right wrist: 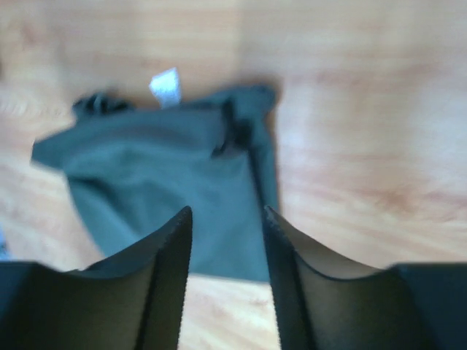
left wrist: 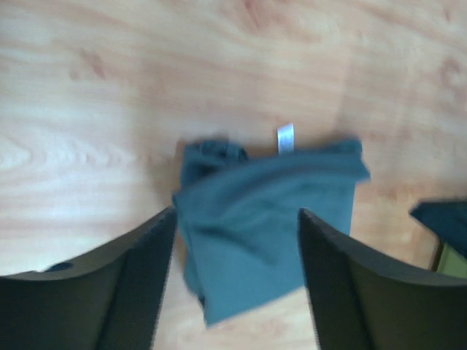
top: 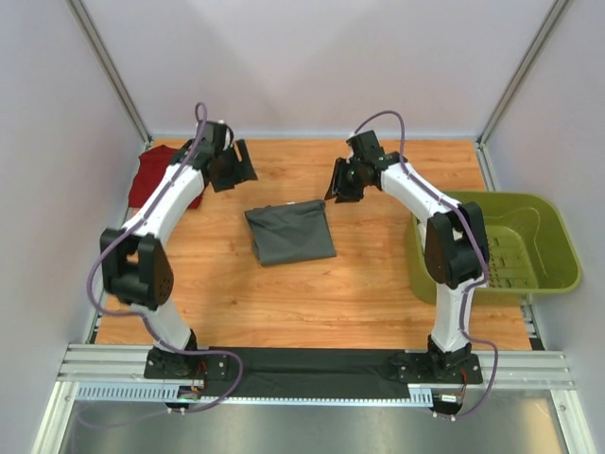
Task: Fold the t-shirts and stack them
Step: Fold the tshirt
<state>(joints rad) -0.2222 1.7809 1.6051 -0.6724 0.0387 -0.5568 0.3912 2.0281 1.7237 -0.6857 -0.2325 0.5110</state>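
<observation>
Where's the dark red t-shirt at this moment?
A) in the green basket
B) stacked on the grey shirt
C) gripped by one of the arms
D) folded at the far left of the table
D: the dark red t-shirt lies folded at the far left of the table, apart from the folded grey t-shirt and the green basket.

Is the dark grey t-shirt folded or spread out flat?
Folded. The dark grey cotton t-shirt lies as a compact rectangle on the wooden table, no sleeves showing.
</observation>
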